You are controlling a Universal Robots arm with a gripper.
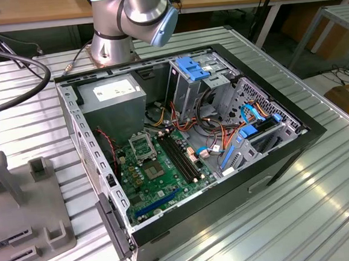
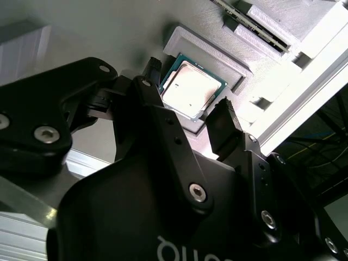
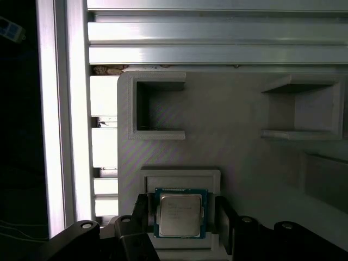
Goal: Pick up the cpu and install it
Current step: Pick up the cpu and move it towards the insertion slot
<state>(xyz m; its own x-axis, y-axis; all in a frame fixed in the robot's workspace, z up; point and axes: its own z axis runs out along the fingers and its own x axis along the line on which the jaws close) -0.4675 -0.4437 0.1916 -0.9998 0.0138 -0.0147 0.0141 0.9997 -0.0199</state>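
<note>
- The pincer [image 2: 186, 89] sits directly over the cpu [image 3: 180, 212]. In both wrist views the chip lies between the two black fingers [image 3: 223, 215], so nothing needs to be sought off to one side.
- The jaws stand apart, wider than the chip, with one finger beside each of two opposite edges. They hold nothing. A thin gap seems to remain on each side, though I cannot tell for certain that neither pad is touching.
- The cpu lies flat with its metal lid up, seated in a shallow raised pocket of the grey holder [image 3: 234, 157]. It is close to square (no real long axis to speak of), and its edges run square to the line on which the fingers close.
- The holder's other pockets sit beyond the chip, and past them are the ribbed aluminium rails of the desk [image 3: 217, 32].
- In the exterior view, the holder is low on the exterior view's left.
- The open computer case [image 1: 296, 134] fills the middle of that view, well apart from the holder.
- The socket [image 1: 141, 146] on the green board sits near the frame's centre. By my judgement it has yet to receive the chip.
</note>
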